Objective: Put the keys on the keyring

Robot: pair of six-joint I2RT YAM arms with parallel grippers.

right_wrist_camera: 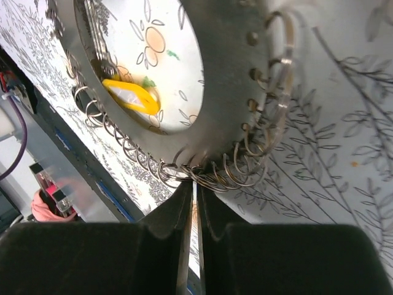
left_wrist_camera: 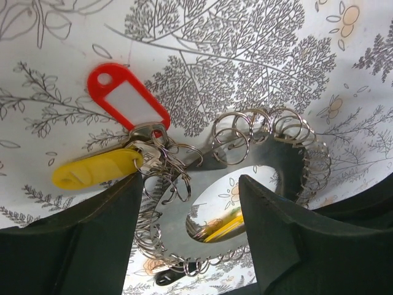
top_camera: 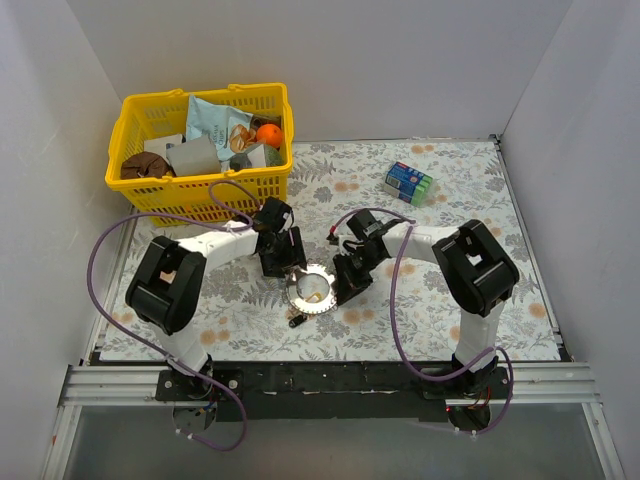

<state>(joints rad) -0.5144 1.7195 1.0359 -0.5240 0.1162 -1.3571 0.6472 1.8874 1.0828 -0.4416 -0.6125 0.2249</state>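
Observation:
The keyring is a flat metal hoop edged with many small wire rings, held tilted above the mat between both grippers. My right gripper is shut on its ringed edge; it also shows in the top view. My left gripper is open, its fingers either side of the hoop. A yellow-headed key and a red tag hang from small rings at the hoop's left edge. Something yellow shows through the hole. A dark key lies on the mat below.
A yellow basket full of odds and ends stands at the back left. A blue-green packet lies at the back right. White walls close in the floral mat on three sides.

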